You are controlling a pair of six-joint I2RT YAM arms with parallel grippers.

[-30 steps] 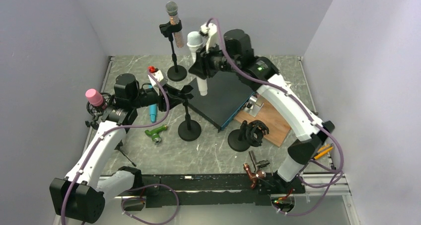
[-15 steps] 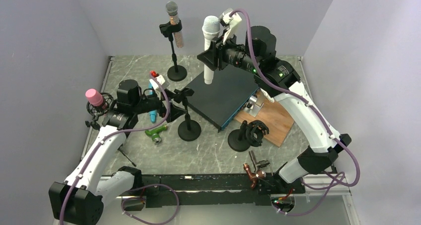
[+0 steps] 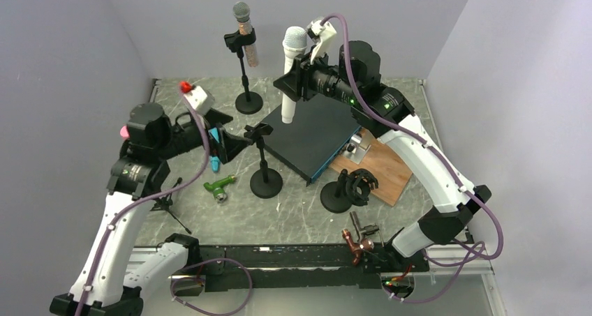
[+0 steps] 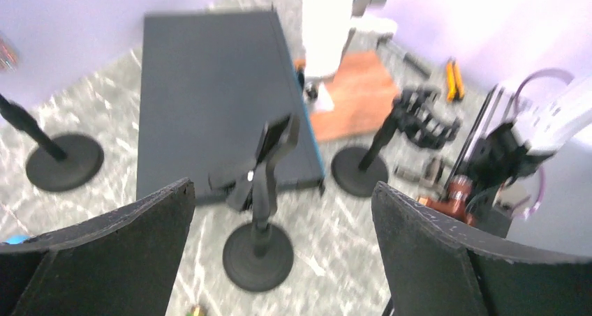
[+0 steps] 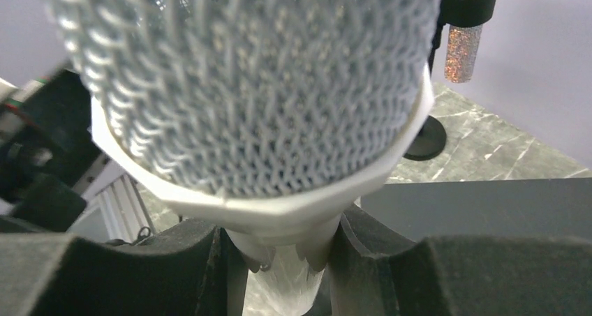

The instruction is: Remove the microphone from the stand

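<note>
A white microphone with a silver mesh head hangs upright in the air above the black box, and my right gripper is shut on its body just below the head. The small black stand stands on the table with its clip empty. It shows in the left wrist view too, the stand between my fingers and beyond them. My left gripper is open, left of the stand and apart from it, with nothing between its pads.
A glitter microphone on a tall stand is at the back. A black box lies beside a wooden board. A shock-mount stand, a teal microphone, a green part and a copper clamp sit around.
My left gripper has opened wide and drawn back left and up from the stand. My right gripper has lifted the white microphone up and away from the clip.
</note>
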